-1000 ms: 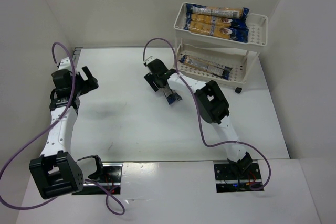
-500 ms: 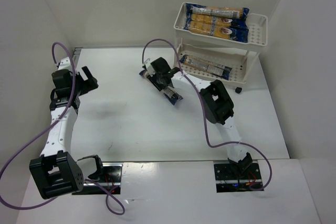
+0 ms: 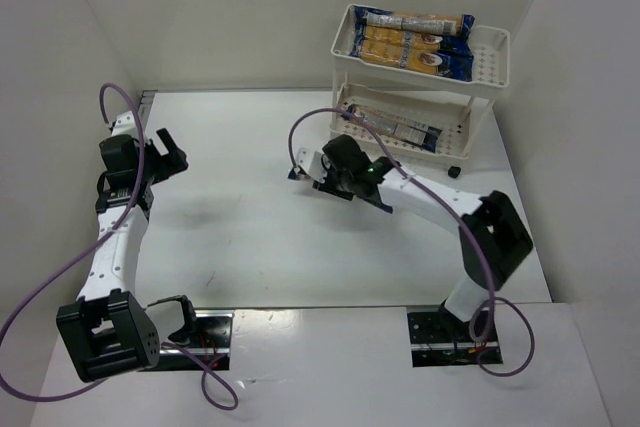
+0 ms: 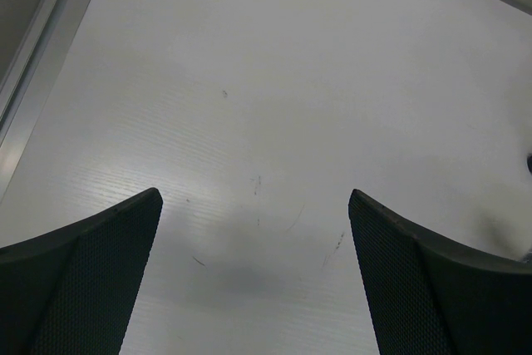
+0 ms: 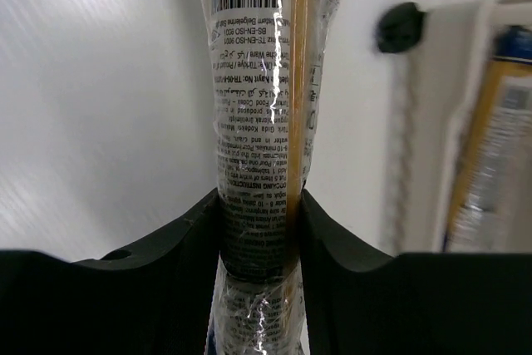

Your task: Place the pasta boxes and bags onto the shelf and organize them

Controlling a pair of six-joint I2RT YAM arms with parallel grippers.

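Your R gripper (image 3: 333, 167) was clamped on one pasta bag (image 5: 259, 114). Both fingers (image 5: 179, 243) pinched its mid-section, w/ the barcode & small print facing the wrist cam. The bag ran straight out past the fingertips and back under the palm. From the top cam, a dark blue end of it stuck out just beyond the fingers; most of the rest was hidden under the arm. Couldn't tell whether the bag was touching the table (image 3: 240, 227) or lifted off it.

Ahead of the R fingertips and off to one side stood the shelf (image 3: 487, 97), near the held bag but apart from it. One black wheel (image 5: 399, 27) showed at its foot. The lower-tier bag (image 3: 395, 128) lay lengthwise in the bottom tray. The top-tier bags (image 3: 410, 49), three of them, lay side by side, touching.

Your L gripper (image 3: 165, 152) was spread wide w/ nothing btwn its fingers, only bare table beneath. It was well apart from the bags & shelf.
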